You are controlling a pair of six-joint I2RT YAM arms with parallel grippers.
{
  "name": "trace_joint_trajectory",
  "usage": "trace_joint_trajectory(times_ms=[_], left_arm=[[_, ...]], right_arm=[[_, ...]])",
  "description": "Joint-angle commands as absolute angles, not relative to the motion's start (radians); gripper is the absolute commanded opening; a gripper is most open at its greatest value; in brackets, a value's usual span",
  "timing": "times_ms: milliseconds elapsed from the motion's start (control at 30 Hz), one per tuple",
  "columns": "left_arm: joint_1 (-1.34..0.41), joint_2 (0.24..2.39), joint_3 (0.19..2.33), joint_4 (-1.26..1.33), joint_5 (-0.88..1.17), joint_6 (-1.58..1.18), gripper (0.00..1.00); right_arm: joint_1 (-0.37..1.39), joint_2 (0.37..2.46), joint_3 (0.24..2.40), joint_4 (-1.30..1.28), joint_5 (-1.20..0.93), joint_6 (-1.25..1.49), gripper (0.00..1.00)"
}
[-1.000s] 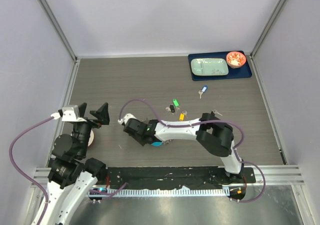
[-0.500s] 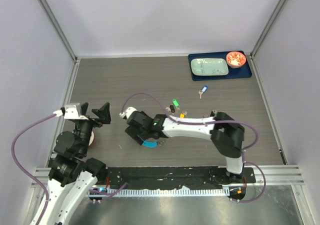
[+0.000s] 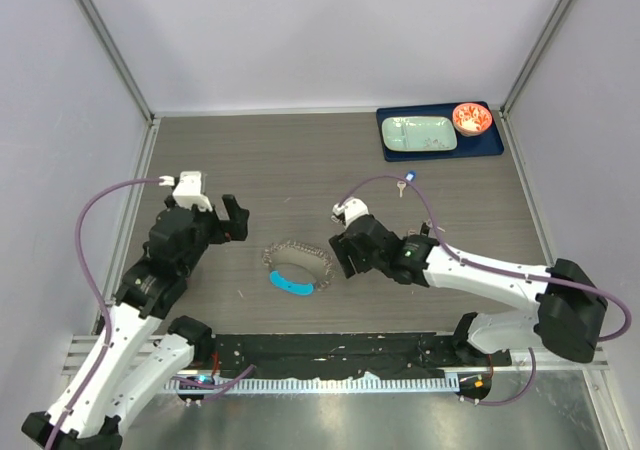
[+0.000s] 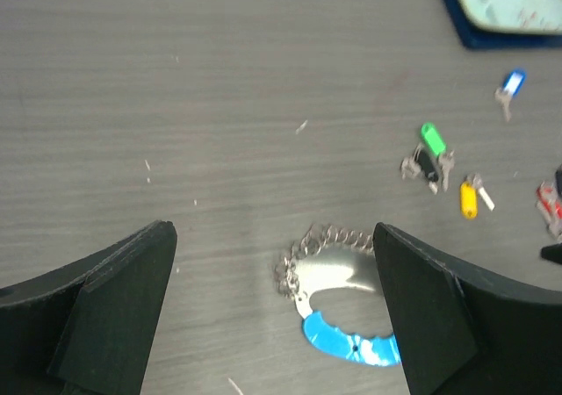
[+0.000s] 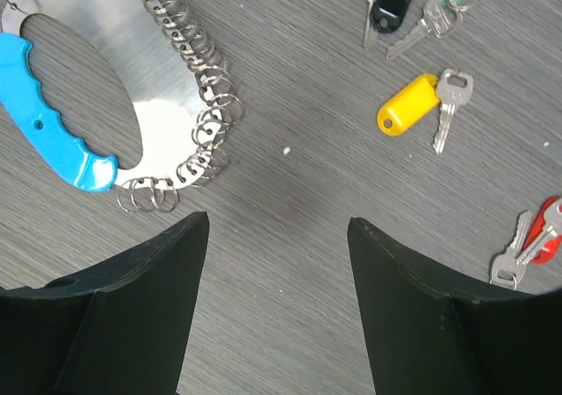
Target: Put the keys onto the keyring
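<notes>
**Inspector:** Work surface?

**Assistant:** Grey wood-grain bench (image 3: 260, 160) with a few pale specks on it. Plain white walls (image 3: 330, 30) on three sides, and metal posts (image 3: 105, 45) at the far corners.

**Inspector:** Far right corner?

**Assistant:** A dark blue tray (image 3: 440, 155) lies flat against the back edge. A pale green rectangular plate (image 3: 420, 133) sits on it, with a small red-orange bowl (image 3: 472, 118) just beside the plate on the right. The faint marks on the plate may be a pattern; it is too small to tell.

**Inspector:** Near edge?

**Assistant:** A black strip (image 3: 300, 348), with bare sheet metal (image 3: 330, 420) below it.

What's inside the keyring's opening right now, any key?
Only bare table shows through the keyring; no key lies inside. The keys lie apart from it. Nothing covers the opening from above.
</notes>
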State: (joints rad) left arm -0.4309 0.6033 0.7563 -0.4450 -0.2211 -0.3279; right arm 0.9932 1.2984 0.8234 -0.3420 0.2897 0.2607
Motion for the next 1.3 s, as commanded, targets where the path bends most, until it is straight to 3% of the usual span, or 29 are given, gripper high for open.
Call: trace_joint_trajectory(times_ms=[0,433,767,1000,1267], left_arm=[[-0.426,0.656,0.795,-0.544,-0.153,-0.365,1.00],[-0.426,0.623,0.776,-0.624,-0.248,-0.347,1.00],[-0.419,0.640,0.778,-0.641,-0.242,-0.328,1.00],[-0.419,0.649,0.778,-0.643,-0.210,-0.324,1.00],[-0.411,0.637,0.778,-0.640,-0.184,-0.319,1.00]], right_arm=[[0.982,1.206,0.760,-0.241,0.319,0.314,0.70],[0.720,1.247,0.778,-0.249,0.308,0.391,0.60],[0.678,1.433,0.876,-0.192,0.385,0.452,0.41],[0.603,1.468,0.873,-0.236,0.482,0.520,0.41],[0.494,1.362,0.786,-0.291,0.517,0.552,0.39]])
